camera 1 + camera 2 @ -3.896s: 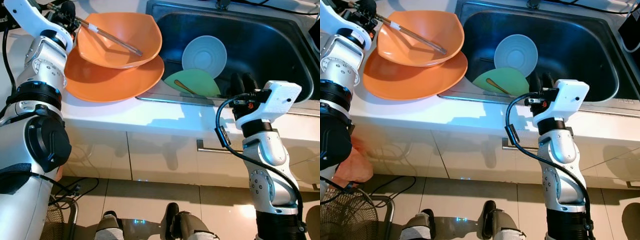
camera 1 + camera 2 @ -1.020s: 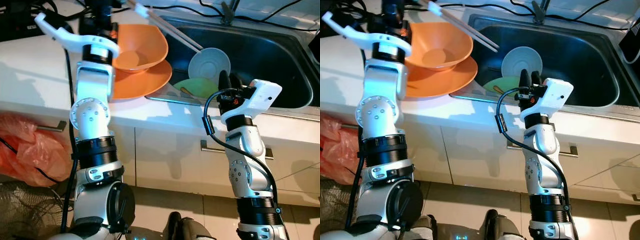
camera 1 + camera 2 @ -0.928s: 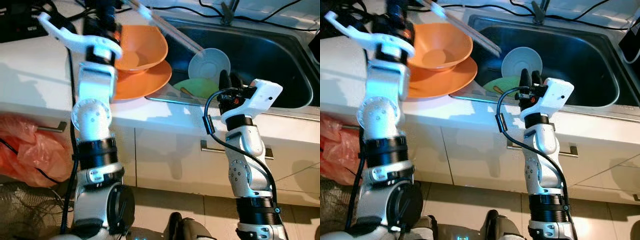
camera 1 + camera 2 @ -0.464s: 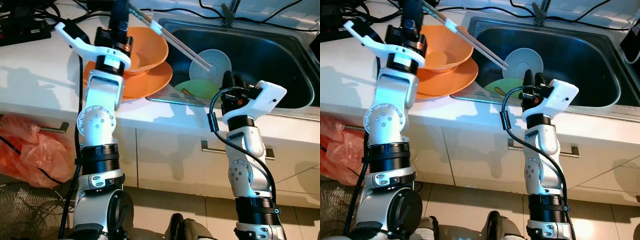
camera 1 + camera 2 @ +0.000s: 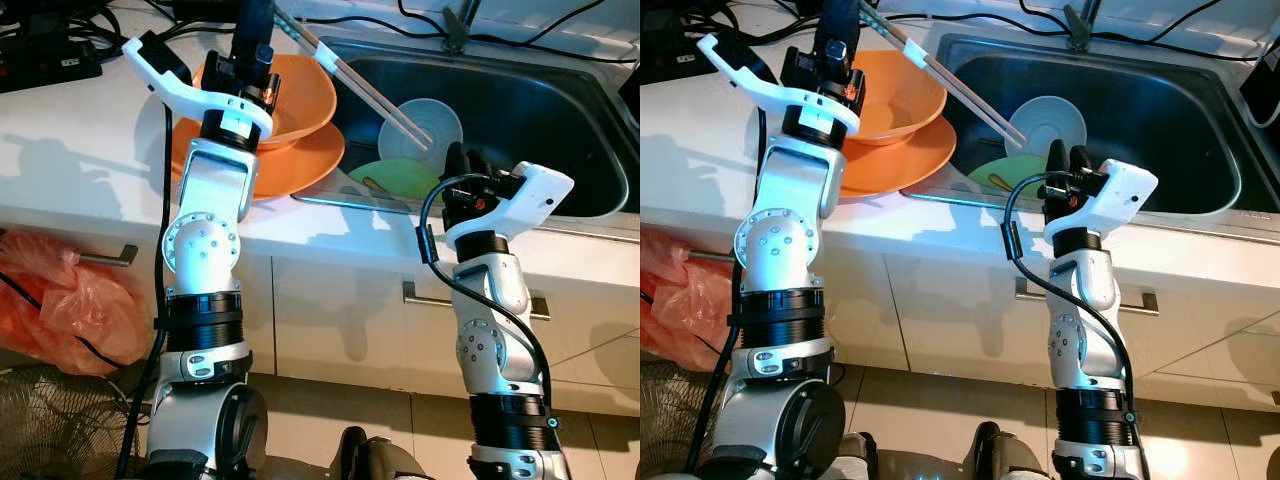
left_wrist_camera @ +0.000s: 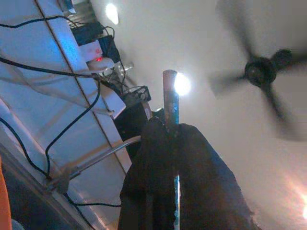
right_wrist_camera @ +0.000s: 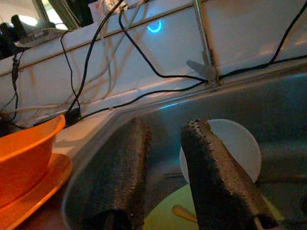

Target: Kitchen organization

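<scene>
Our left tool (image 6: 165, 132) is clenched on a pair of long chopsticks, slanting from above the orange bowl (image 5: 895, 95) on the white table (image 5: 700, 150) toward the steel sink (image 5: 1200, 110). Our right tool (image 7: 163, 172), released, hovers at the sink's front edge.

no readable text, no labels, no brands, no numbers anywhere

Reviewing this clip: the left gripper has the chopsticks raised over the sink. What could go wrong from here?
The left gripper pinches the chopsticks near one end, so the long free end could slip or swing and knock the white bowl propped in the sink. That arm also reaches past the stacked orange bowl and orange plate near the counter edge, and might nudge them. The right gripper sits open close by, a possible collision.
</scene>
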Robot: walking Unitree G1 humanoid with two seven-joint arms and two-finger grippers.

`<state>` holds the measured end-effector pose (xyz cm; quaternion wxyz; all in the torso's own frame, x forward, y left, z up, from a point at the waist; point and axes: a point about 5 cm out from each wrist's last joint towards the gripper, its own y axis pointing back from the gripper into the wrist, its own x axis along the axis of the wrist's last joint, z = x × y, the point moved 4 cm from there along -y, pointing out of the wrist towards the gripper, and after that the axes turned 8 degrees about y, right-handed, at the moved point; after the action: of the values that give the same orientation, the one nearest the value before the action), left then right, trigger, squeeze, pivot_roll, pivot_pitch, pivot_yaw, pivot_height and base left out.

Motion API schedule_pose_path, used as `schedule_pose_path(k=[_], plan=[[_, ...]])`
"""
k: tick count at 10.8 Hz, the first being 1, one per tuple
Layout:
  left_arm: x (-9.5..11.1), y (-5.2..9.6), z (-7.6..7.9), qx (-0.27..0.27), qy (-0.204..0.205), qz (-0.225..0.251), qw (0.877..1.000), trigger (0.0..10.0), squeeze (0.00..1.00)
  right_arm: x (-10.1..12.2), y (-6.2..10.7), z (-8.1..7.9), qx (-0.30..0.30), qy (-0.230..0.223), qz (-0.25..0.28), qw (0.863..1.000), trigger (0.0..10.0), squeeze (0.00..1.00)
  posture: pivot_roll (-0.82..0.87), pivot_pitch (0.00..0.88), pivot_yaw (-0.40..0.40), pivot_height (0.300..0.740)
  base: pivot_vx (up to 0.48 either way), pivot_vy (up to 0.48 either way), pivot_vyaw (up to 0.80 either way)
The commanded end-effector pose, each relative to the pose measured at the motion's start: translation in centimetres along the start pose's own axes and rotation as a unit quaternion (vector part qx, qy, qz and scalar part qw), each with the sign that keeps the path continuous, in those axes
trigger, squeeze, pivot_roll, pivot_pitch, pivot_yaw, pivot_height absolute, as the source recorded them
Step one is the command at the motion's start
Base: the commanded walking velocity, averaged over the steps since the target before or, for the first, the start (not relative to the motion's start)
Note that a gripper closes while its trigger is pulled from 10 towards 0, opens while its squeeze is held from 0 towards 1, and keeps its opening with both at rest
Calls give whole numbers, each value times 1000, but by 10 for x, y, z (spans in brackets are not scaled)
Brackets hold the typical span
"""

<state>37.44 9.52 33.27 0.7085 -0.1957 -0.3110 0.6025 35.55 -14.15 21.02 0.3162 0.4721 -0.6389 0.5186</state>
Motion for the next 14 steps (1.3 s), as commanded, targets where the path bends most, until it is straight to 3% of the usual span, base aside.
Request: schedule_pose_path(k=[1, 2, 4, 7, 10, 12, 14], plan=[[-26, 12, -13, 26, 89, 16, 996, 10000, 0, -3, 0, 8, -21, -32, -12, 999, 10000, 0, 70, 146, -52, 740, 0, 0, 0], [-25, 13, -15, 26, 93, 19, 995, 10000, 0, -5, -1, 13, -39, -74, -18, 996, 10000, 0, 70, 147, -53, 740, 0, 0, 0], [-28, 20, -25, 43, 101, 22, 994, 10000, 0, -10, -1, 28, -89, -216, -24, 972, 10000, 0, 67, 145, -57, 740, 0, 0, 0], [-35, 25, -36, 62, 104, 16, 992, 10000, 0, -16, 1, 29, -107, -413, -27, 904, 10000, 0, 63, 149, -57, 740, 0, 0, 0], [-39, 22, -36, 61, 110, 12, 992, 10000, 0, -16, 2, 5, -41, -467, -53, 882, 10000, 0, 67, 156, -56, 740, 0, 0, 0], [-43, 18, -34, 55, 114, 7, 992, 10000, 0, -14, 1, -2, -27, -492, -59, 868, 10000, 0, 67, 158, -58, 740, 0, 0, 0], [-47, 17, -34, 57, 117, 4, 992, 10000, 0, 2, -3, -6, -8, -508, -42, 860, 10000, 0, 65, 160, -59, 740, 0, 0, 0]])
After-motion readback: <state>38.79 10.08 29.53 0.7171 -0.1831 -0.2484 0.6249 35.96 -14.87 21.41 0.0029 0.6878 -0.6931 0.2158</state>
